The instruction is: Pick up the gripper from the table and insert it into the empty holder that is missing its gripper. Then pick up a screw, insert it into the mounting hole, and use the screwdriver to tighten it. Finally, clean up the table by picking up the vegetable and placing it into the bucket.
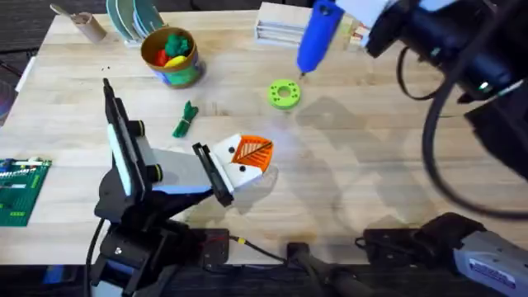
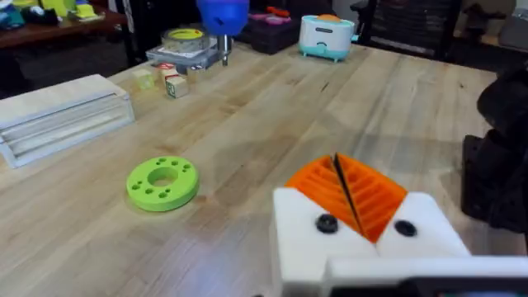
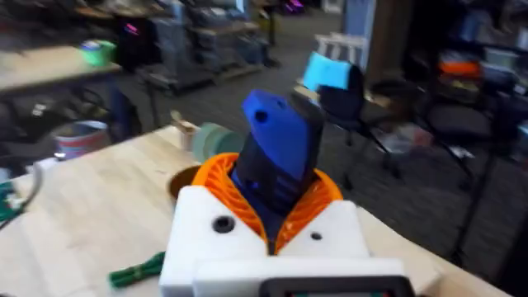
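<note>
Left gripper (image 1: 247,161): low over the near middle of the table; white finger blocks with orange ribbed pads pressed together, nothing between them. In the left wrist view the pads meet along one dark line.
Holder (image 2: 363,235): the white finger blocks; both seem to carry an orange pad, though their lower part is cut off at the frame edge.
Vegetable (image 1: 185,120): lies flat on the table, left of the left gripper, apart from it.
Disc (image 1: 284,94): green, with holes, flat on the table beyond the left gripper.
Screwdriver (image 1: 317,35): blue, held above the far table, thin bit pointing down just beside the disc.
Right gripper (image 3: 272,219): pinching the screwdriver between its orange pads; its arm is large and blurred in the overhead view.
Bucket (image 1: 170,54): far left, upright, toy food inside.
</note>
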Tool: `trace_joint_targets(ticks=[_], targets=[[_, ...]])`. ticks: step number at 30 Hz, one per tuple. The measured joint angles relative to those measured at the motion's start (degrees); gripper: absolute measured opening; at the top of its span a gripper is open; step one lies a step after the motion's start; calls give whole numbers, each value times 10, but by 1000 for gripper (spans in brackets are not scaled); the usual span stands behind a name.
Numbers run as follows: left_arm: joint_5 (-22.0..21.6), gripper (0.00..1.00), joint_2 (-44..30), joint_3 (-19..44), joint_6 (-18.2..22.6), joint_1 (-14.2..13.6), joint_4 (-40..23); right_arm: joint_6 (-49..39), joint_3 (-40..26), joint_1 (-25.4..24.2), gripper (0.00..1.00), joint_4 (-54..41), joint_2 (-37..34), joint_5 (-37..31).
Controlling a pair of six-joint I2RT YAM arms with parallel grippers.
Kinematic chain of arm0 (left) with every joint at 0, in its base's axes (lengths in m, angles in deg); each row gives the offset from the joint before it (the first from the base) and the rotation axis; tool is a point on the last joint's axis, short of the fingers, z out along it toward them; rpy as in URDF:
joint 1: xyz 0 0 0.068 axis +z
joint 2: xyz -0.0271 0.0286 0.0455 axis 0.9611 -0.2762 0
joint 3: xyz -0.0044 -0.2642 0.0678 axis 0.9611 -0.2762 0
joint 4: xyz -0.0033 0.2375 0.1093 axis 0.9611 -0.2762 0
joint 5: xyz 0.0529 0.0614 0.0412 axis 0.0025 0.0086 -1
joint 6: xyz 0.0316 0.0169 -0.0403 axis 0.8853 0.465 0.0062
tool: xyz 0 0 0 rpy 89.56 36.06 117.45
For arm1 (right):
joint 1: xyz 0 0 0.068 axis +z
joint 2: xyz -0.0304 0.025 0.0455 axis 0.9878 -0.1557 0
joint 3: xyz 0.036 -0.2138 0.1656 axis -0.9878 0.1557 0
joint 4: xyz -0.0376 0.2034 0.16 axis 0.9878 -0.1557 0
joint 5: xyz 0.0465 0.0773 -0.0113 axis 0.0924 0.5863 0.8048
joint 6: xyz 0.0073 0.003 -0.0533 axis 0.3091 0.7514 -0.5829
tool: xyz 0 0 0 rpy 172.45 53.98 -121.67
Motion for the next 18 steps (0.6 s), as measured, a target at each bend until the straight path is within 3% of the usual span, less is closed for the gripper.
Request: trace_joint_targets(ticks=[10,18], targets=[[0,17,0,0,0,0,0,16,31,113,30,122,0,79],[-17,17,0,0,-17,0,1,6,31,149,30,187,-16,157]])
